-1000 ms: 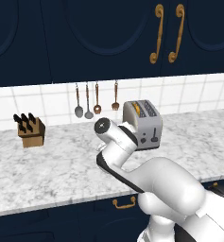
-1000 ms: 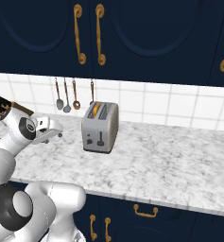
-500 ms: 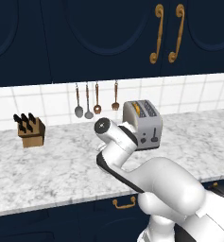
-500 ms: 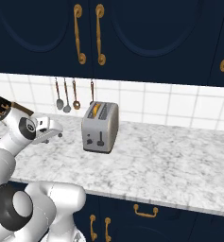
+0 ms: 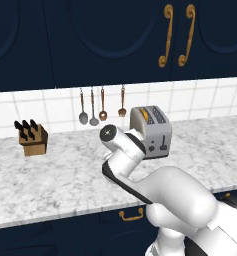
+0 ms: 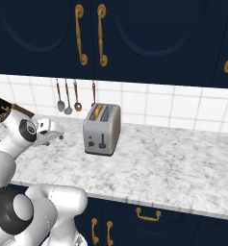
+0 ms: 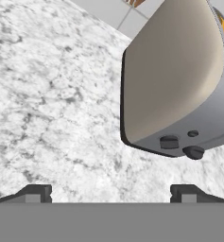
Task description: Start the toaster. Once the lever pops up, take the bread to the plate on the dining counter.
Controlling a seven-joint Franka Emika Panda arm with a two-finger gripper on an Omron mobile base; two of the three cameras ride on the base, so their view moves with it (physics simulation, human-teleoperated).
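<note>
The pincer [image 7: 110, 193] hangs with jaws spread wide and empty above the veined marble surface [image 7: 47, 94]. Ahead of it stands the boxy, round-cornered silver toaster [image 7: 175, 80], golden bread [image 6: 100, 112] in its slot.

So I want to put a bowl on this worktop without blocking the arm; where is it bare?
Bare marble lies right of the toaster, out to the frame edge, and between the knife block and the arm. It is crowded just left of the toaster, where the open jaws hang, and under the hanging utensils.
</note>
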